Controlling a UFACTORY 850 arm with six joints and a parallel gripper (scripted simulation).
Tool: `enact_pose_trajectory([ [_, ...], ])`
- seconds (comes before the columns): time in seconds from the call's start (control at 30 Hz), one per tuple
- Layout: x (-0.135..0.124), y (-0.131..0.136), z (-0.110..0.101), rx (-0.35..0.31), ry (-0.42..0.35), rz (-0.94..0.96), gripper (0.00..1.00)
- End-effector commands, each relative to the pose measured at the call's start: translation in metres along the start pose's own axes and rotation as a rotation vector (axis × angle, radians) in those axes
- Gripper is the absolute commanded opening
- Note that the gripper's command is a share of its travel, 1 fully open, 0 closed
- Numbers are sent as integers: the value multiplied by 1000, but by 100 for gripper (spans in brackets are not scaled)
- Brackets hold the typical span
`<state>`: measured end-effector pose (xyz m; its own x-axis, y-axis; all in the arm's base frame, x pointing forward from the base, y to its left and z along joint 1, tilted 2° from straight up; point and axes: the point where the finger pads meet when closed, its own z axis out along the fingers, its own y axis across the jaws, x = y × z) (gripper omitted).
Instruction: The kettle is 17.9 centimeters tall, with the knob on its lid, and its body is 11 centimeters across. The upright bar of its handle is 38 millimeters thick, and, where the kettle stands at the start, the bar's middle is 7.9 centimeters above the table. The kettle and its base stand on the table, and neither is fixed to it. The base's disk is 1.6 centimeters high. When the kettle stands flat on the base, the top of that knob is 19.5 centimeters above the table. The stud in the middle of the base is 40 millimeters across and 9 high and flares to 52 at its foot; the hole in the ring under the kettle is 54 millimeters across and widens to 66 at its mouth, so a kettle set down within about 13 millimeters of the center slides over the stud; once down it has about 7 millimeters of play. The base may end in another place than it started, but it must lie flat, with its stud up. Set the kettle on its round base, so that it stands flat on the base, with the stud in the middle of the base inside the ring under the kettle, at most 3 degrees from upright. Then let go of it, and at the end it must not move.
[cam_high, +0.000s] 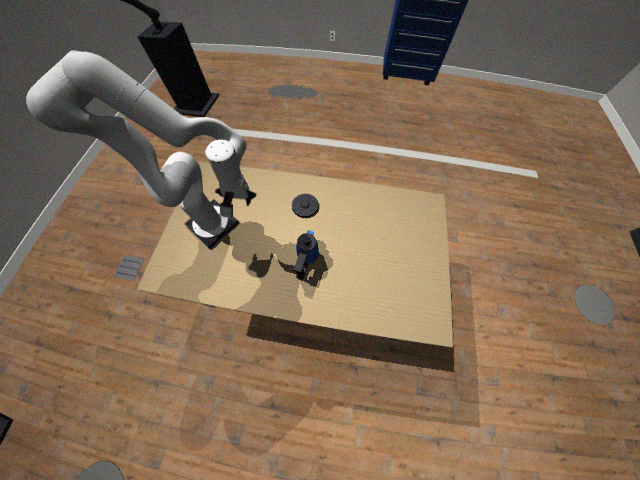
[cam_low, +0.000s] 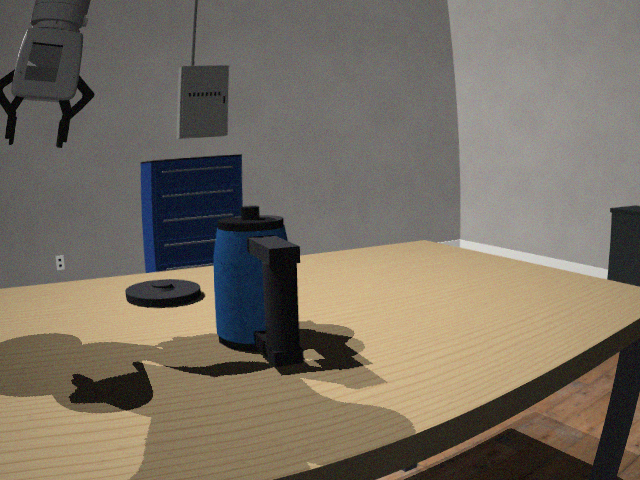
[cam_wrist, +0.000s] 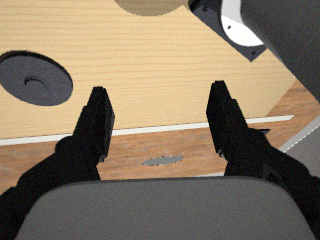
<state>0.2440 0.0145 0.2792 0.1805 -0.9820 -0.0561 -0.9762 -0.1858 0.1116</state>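
Note:
The blue kettle (cam_high: 310, 254) (cam_low: 235, 294) stands upright on the table, off its base, with its black lid and knob on top. Its black handle (cam_high: 300, 263) (cam_low: 281, 310) points toward the table's near edge in the top view; the small blue spout (cam_high: 310, 232) points toward the base's side. The dark round base (cam_high: 296, 208) (cam_low: 138, 295) (cam_wrist: 57, 86) lies flat, stud up, a short way from the kettle. My gripper (cam_low: 35, 144) (cam_wrist: 159, 99) is open and empty, high above the table near the arm's foot, well away from kettle and base. The kettle is not in the wrist view.
The wooden table (cam_high: 382, 258) (cam_low: 439, 310) carries the arm's mounting plate (cam_high: 210, 241) (cam_wrist: 252, 56) at its left end in the top view. Shadows of the arm fall around the kettle. A blue drawer cabinet (cam_high: 421, 38) (cam_low: 199, 206) stands on the floor beyond the table.

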Motion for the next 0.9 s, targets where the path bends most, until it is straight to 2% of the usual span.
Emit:
enact_pose_trajectory([
  [0.0, 0, -3, -2, 25, 22, 46, 81],
  [0.87, -4, -13, -9, 121, 57, 197, 81],
])
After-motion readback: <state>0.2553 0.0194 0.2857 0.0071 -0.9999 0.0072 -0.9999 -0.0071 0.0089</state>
